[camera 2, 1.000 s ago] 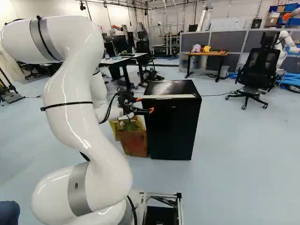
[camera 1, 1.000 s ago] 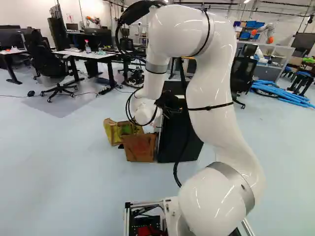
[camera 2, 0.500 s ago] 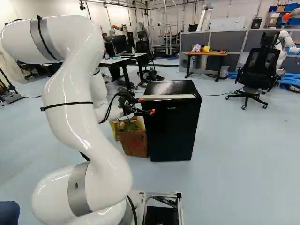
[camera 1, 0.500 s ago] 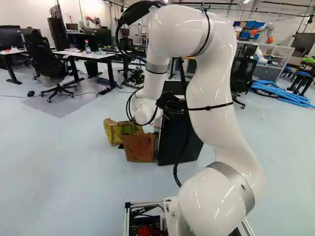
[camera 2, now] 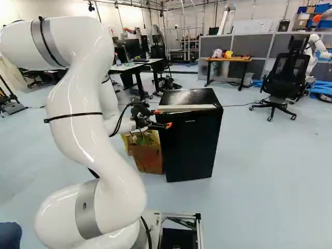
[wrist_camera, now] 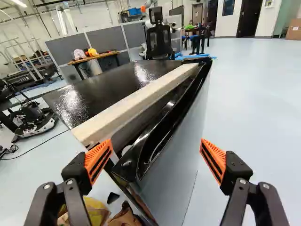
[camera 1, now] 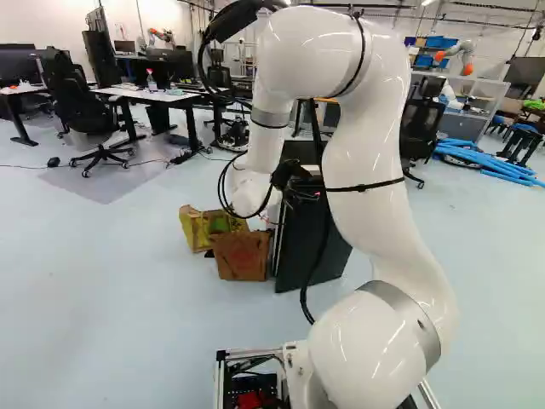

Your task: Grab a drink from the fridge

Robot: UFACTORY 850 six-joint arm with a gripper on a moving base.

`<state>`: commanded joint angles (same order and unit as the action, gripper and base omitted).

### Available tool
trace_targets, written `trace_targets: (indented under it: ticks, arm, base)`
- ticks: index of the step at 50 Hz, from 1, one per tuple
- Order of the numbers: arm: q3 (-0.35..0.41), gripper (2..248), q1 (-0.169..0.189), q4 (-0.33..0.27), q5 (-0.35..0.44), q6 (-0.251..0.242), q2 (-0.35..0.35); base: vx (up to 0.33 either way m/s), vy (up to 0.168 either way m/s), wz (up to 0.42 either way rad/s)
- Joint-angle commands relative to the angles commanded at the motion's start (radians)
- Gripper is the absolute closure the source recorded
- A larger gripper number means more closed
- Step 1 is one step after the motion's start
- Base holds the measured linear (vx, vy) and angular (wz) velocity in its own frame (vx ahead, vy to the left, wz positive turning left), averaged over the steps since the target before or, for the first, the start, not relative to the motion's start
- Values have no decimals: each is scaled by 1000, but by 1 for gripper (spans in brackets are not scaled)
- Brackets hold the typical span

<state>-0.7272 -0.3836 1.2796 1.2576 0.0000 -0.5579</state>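
The black fridge (camera 2: 192, 96) stands on the pale blue floor (camera 2: 259, 181), just beside the brown bag (camera 2: 148, 158) and yellow bag (camera 1: 196, 230), with a grey partition (camera 2: 254, 46) and black office chair (camera 2: 284, 78) well behind. Its door (camera 2: 192, 148) is ajar, a narrow gap running between door and pale front rim (wrist_camera: 141, 103). The gripper (camera 2: 161, 118) has its jaws spread around the door's near edge: one fingertip close by the gap, the other apart from the outer face, above floor.
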Motion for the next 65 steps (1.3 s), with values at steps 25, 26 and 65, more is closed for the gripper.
trace_targets:
  ticks: [25, 26, 65]
  arm:
    - [63, 3, -33, 54, 0, 0, 37]
    - [66, 3, -35, 56, 0, 0, 39]
    - [183, 3, -91, 141, 28, 0, 106]
  base:
    - [0, 0, 0]
    - [0, 0, 0]
    - [0, 0, 0]
